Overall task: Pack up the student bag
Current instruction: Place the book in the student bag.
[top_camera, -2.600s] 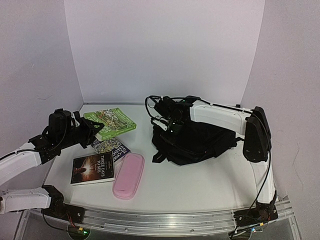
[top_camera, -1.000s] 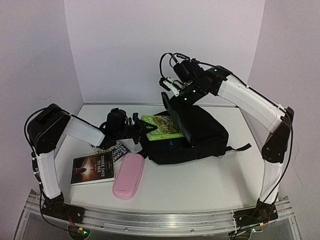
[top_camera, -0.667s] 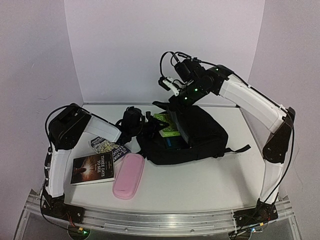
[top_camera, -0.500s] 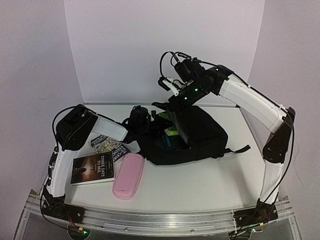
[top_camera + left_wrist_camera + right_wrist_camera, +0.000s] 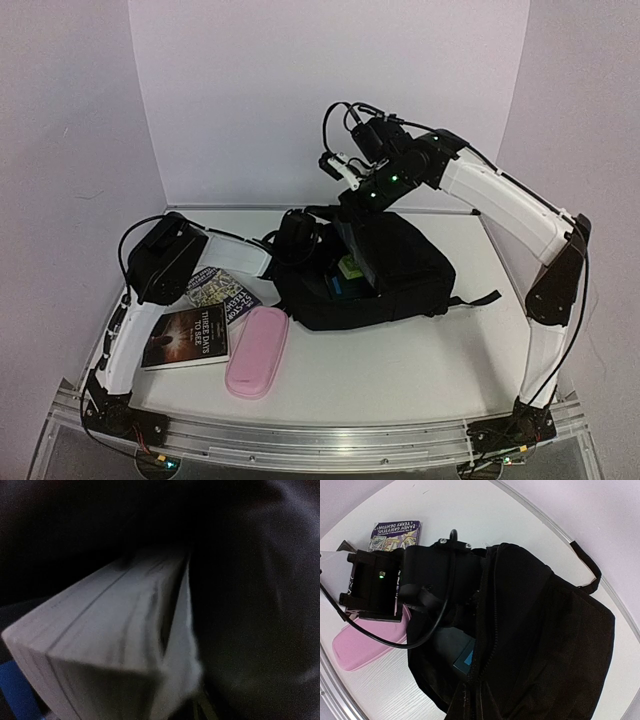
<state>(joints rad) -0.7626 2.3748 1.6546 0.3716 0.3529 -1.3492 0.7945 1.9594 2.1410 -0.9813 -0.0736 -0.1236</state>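
The student bag [image 5: 400, 265] is a black backpack lying mid-table, its zip mouth facing left. My right gripper [image 5: 352, 200] is shut on the bag's upper flap and holds it raised, so the mouth gapes. My left gripper [image 5: 316, 248] reaches into the mouth, shut on the green book [image 5: 347, 267], which is mostly inside. In the left wrist view only the book's page edges [image 5: 110, 640], dark bag fabric [image 5: 260, 605] and a blue patch of another item show; the fingers are hidden. The right wrist view shows the bag [image 5: 555, 645], the left gripper's body [image 5: 425, 580] at the mouth, and a blue-cornered book [image 5: 467, 659] inside.
A dark book [image 5: 186, 335], a small purple book [image 5: 222, 290] and a pink pencil case [image 5: 257, 350] lie at front left. The pencil case [image 5: 360, 645] and purple book [image 5: 395, 534] also show in the right wrist view. A bag strap [image 5: 478, 297] trails right.
My left gripper has carried the green book rightward from the table's left side and pushed it deeper into the bag's mouth. My right gripper lifted the flap and holds it still.
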